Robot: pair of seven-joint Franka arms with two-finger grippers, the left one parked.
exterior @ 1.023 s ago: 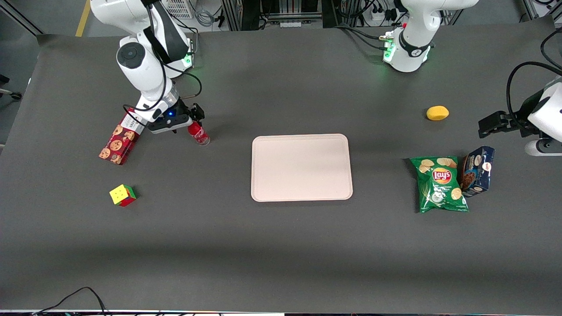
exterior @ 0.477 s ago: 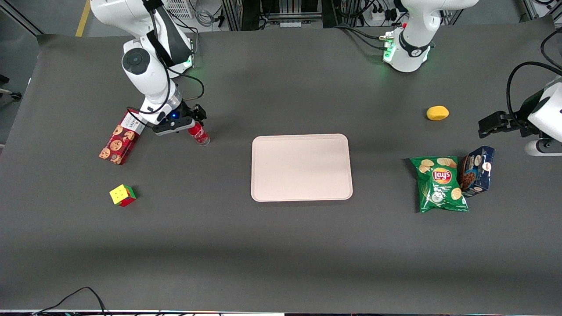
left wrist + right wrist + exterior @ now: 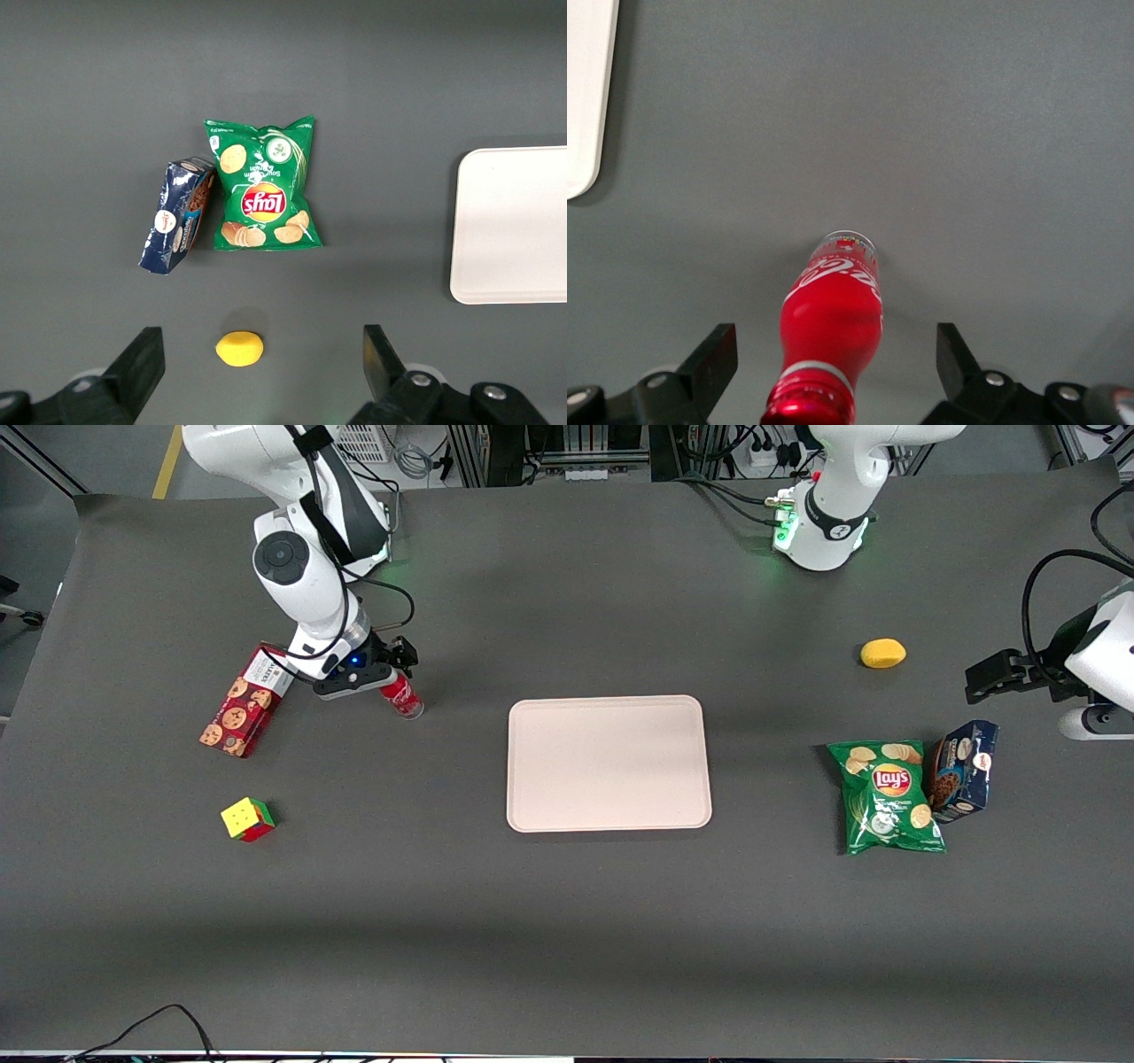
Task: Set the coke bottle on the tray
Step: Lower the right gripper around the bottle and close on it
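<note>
The dark grey table (image 3: pixel 567 921) carries everything. The tray (image 3: pixel 609 763), pale pinkish-beige and flat, lies bare near the table's middle. Toward the parked arm's end lie a green chip bag (image 3: pixel 889 798), a dark blue cookie box (image 3: pixel 964 770) touching it, and a yellow lemon (image 3: pixel 882 653) farther from the front camera than both. Toward the working arm's end, a red cookie box (image 3: pixel 245 710) lies on the table, with a colour cube (image 3: pixel 247 818) nearer the front camera. The gripper (image 3: pixel 386 676) hangs low over the table between the red cookie box and the tray, its fingers (image 3: pixel 713 361) spread wide on either side of the coke bottle (image 3: pixel 403 695) and not touching it. The coke bottle stands upright on the table, well apart from the tray, its red cap up between the released fingers and its clear base on the cloth.
</note>
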